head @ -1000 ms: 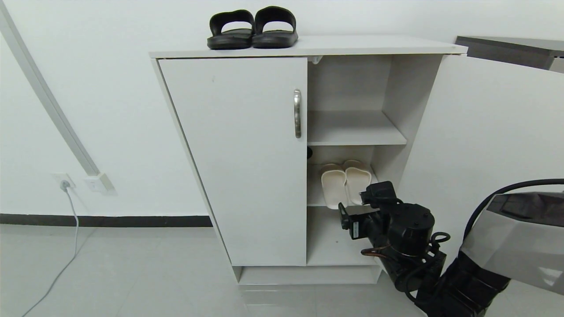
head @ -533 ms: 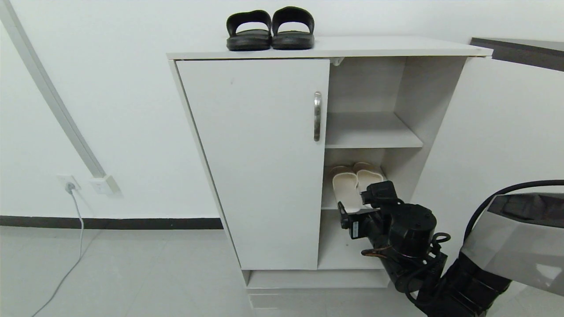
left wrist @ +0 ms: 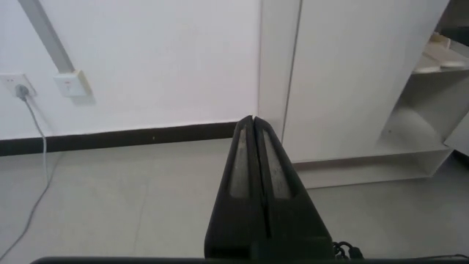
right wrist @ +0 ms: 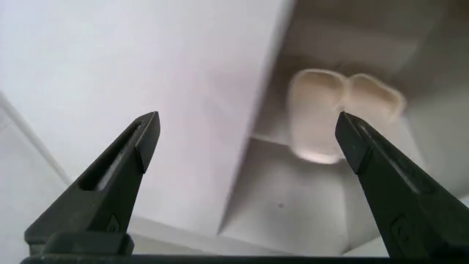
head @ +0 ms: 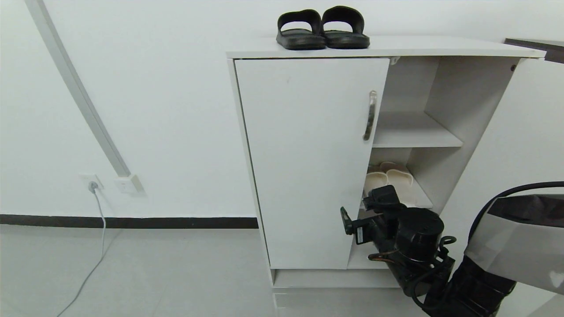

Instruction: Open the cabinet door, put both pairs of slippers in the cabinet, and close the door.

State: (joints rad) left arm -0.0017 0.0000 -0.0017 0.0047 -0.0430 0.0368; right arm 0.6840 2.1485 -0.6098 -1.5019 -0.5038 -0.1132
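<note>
Right claw (right wrist: 247, 121) spread wide, empty, before cream slippers (right wrist: 330, 117) on lower shelf (head: 421, 197); left claw (left wrist: 253, 123) pressed closed.

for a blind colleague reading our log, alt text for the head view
A white cabinet stands with its right door open, a cream pair of slippers on the lower shelf inside and a black pair on top. The open right gripper hovers low before the opening.
</note>
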